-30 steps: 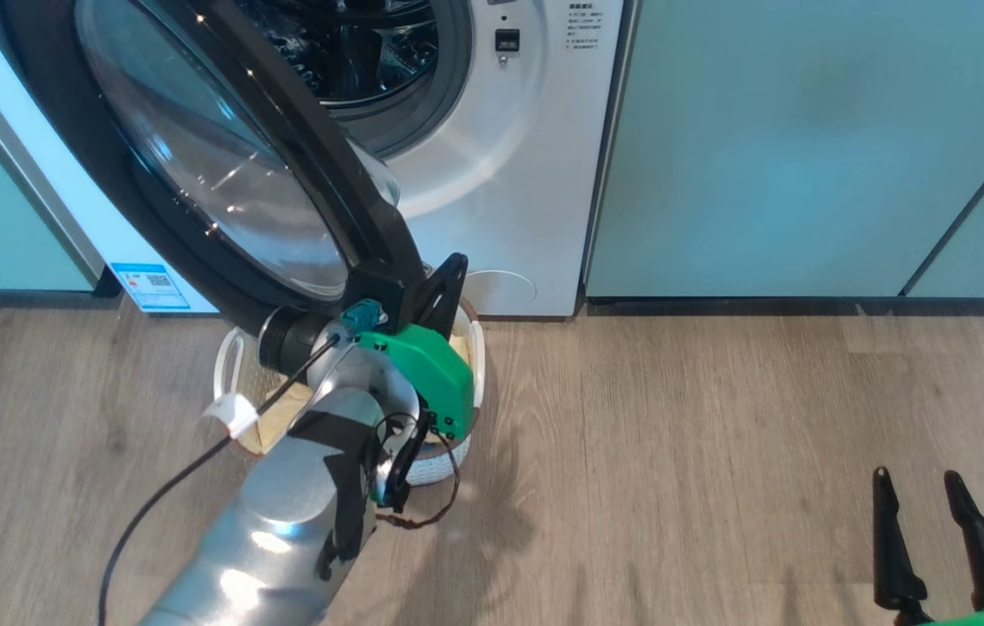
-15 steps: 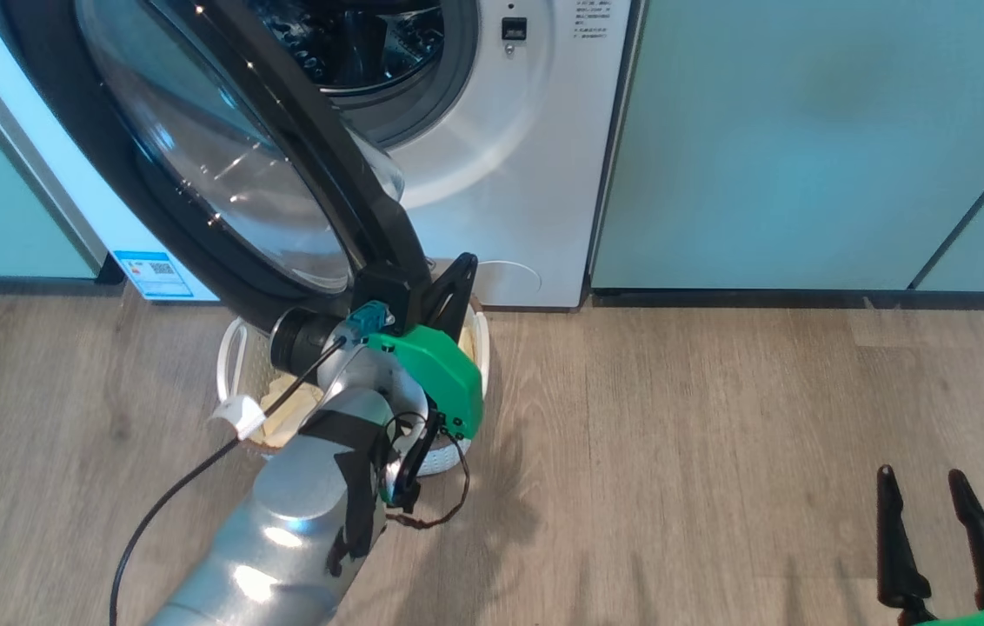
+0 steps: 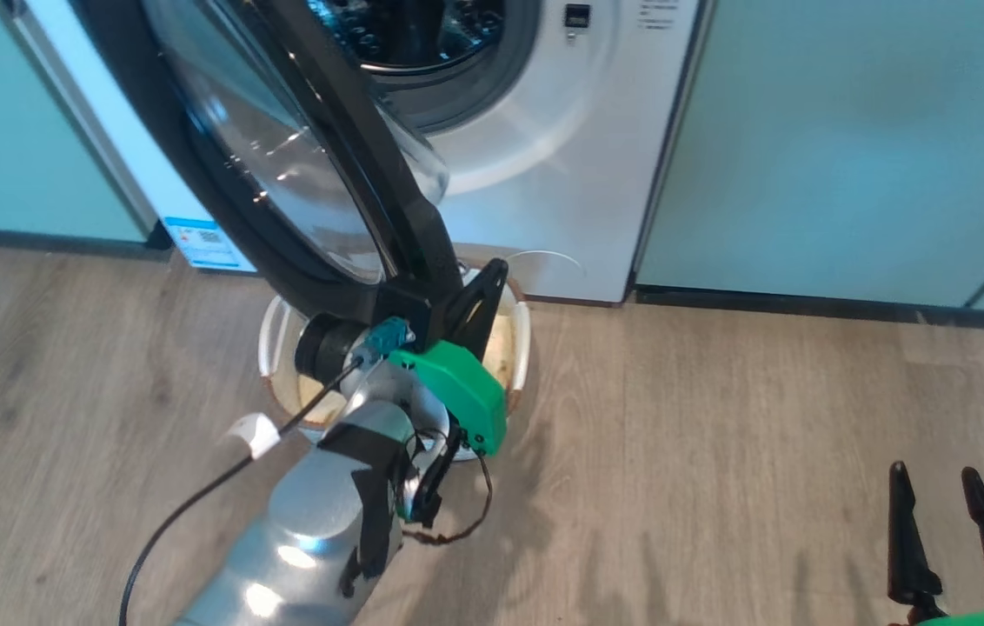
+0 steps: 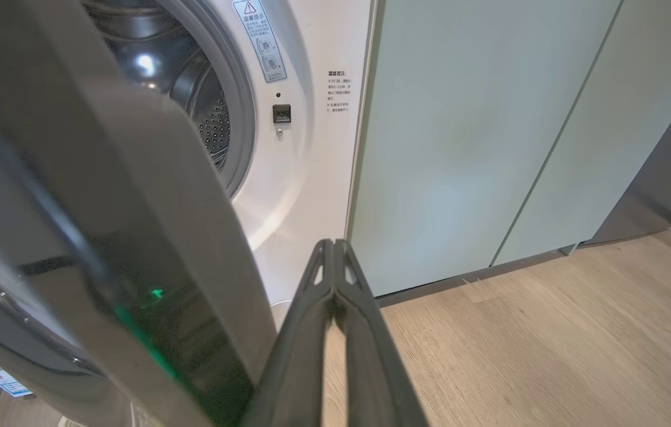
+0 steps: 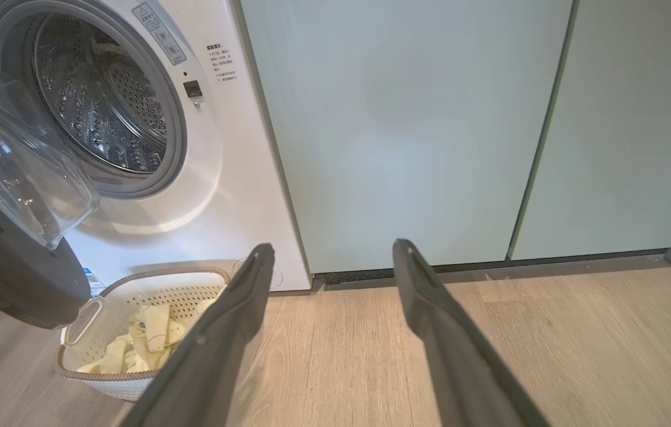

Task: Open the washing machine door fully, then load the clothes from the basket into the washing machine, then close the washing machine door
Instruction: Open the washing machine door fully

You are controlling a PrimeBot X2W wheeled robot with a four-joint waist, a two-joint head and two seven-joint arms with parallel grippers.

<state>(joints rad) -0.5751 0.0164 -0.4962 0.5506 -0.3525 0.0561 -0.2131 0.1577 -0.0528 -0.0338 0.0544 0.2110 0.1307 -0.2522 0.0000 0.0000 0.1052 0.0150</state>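
The washing machine door [image 3: 401,217] has a glossy black rim and a clear, shiny bowl. The drum [image 5: 104,112] is perforated bright metal. The basket [image 5: 187,293] is perforated cream plastic, the clothes [image 5: 146,335] soft cloth, the floor [image 3: 718,452] matt wood-grain.

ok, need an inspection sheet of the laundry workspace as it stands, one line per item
Surface: wood-look plank floor.
Job's things: washing machine door open, swung out above the basket; washing machine drum, visible part holds no garments; clothes, pale yellow, in the basket.
Clutter: nothing seen.
Pincers: left pincer shut, holding nothing, beside the door's lower edge, contact unclear; right pincer open, empty, low over the floor.
Cables: black cable with a white clip along the left forearm; thin brown cord looping at its wrist.
Surroundings: pale green cabinet panels on both sides of the machine.
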